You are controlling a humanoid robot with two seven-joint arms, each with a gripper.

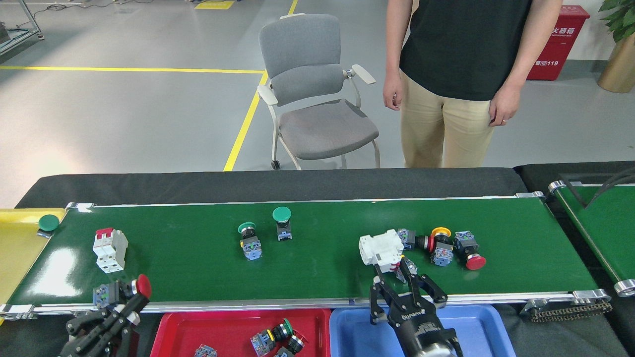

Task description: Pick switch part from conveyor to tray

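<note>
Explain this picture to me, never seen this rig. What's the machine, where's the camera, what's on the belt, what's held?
The single view comes from a humanoid robot's own head, looking forward and down. Its two arms enter from the bottom edge. The long green belt is the conveyor. On it lie a white breaker, two green push-button switches and a cluster of switches on the right. In front of it sit a red tray, which already has a few switches in it, and a blue tray. The left gripper holds a red-capped switch part near the belt's front rail. The right gripper holds a second white breaker. A person stands behind the belt.
</note>
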